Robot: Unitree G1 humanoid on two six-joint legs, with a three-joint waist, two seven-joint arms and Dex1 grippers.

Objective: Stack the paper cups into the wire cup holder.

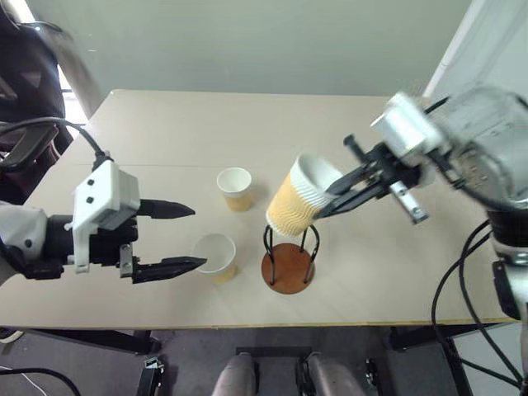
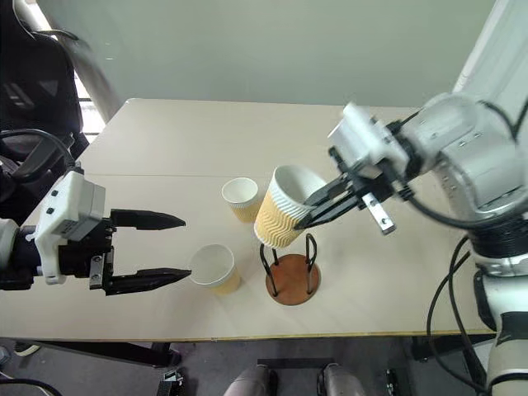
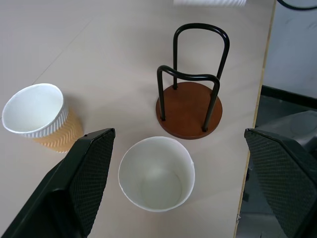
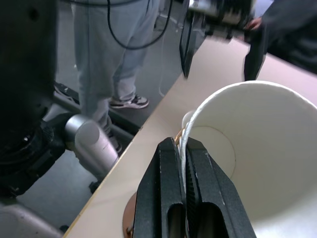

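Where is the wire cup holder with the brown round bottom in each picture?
Left eye view: wire cup holder stands near the table's front edge, under the tilted cup that the right hand holds.
Right eye view: same spot, low and middle.
Left wrist view: upper middle, behind the near cup.
Right wrist view: a sliver of brown base, beside the black fingers.
Shared landmark: the held cup.

Before you, a pale wooden table [image 1: 206, 132] runs back to a plain grey-green wall [image 1: 247, 41]. A dark office chair [image 2: 33, 74] sits off its far left corner. Beside the table a person [image 4: 111, 49] stands in grey trousers and dark sneakers [image 4: 130, 102], on a grey floor [image 4: 59, 193].
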